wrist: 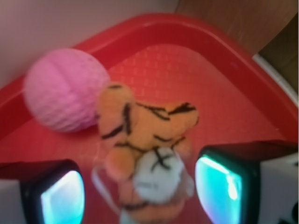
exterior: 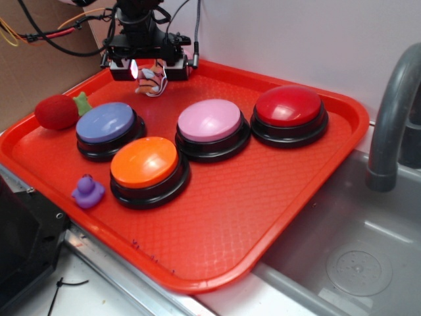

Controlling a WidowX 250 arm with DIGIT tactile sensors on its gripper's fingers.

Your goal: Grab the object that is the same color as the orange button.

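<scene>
Since the tiger (wrist: 142, 140) lies between the two pads (wrist: 224, 186) of the tool (exterior: 150, 74), with a gap showing on each side in the wrist view, the tool reads as spread and holding nothing yet. The toy sits at the far corner of the tray (exterior: 263, 217), directly under the tool, touching or just beside the pink ball (wrist: 63, 88).

To do the grasp well, I judge the tool should settle low enough that the pads meet the plush body rather than its white belly loop, and stay centred so the ball is not caught too. Closing gently should do; the toy looks soft and will squash, so a firm pinch on its middle matters more than force.

On the tray also stand the orange button (exterior: 145, 164), a pink button (exterior: 210, 122), a red button (exterior: 289, 108) and a blue button (exterior: 105, 125), with a red plush (exterior: 57, 112) and a purple duck (exterior: 87, 192) near the left edge. A sink (exterior: 348, 257) lies at right.
</scene>
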